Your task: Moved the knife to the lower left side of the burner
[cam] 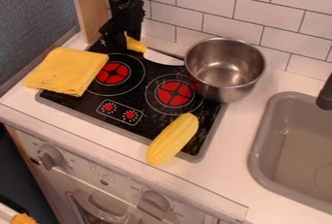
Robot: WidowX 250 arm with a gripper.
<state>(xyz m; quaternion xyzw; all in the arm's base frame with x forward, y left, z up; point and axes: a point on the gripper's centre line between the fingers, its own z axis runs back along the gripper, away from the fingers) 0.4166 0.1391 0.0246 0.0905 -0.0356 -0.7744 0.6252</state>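
1. The knife (163,58) has a short yellow handle and a pale, shiny blade. It shows over the rear of the burner top, handle to the left beside the black hand (122,42), blade slanting right, its tip near the metal pot (224,69); whether it rests flat cannot be told.
2. The burner top (152,121) is black, grey-rimmed, set level in the bench (259,86), with two red-centred rings.

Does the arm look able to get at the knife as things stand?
Probably yes: the claw is right at the handle end of the knife, and nothing seems to lie over that handle. The pot crowds the blade's tip, though, so it may get brushed.
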